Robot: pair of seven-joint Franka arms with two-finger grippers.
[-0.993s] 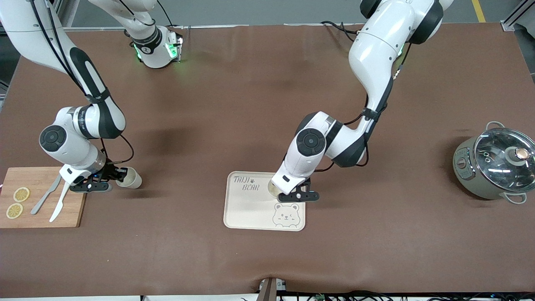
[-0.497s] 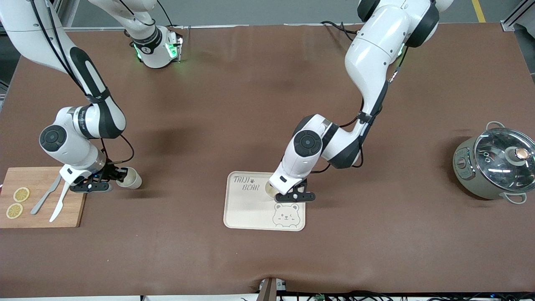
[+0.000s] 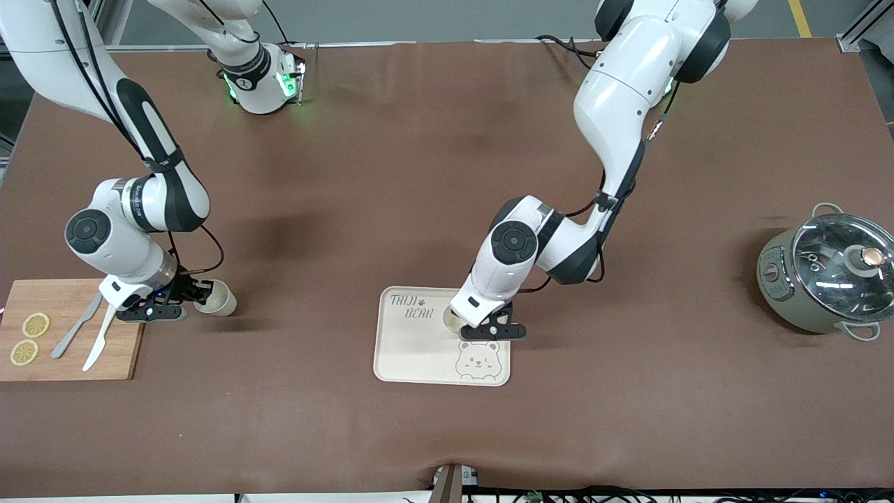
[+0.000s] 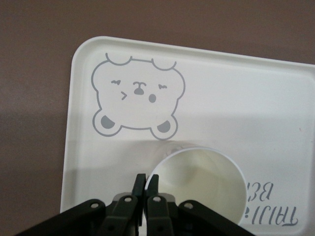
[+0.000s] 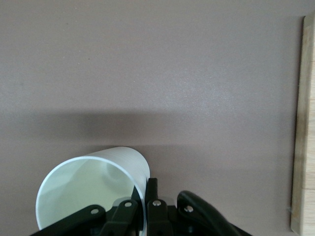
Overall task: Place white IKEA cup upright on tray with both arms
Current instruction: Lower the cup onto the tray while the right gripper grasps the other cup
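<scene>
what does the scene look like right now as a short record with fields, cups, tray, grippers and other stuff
tray: cream tray with bear drawing, mid table
cup one: white cup upright over the tray, rim pinched by the left gripper
cup two: white cup upright on the table beside the cutting board, rim pinched by the right gripper
cutting board: holds two lemon slices, and two knives
pot: lidded pot at the left arm's end of the table

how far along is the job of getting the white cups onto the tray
Nothing is finished yet. The left gripper has its jaws pinched on the rim of one cup, upright over the tray, not yet released. The right gripper grips a second cup near the cutting board; that one still has to go to the tray.
</scene>
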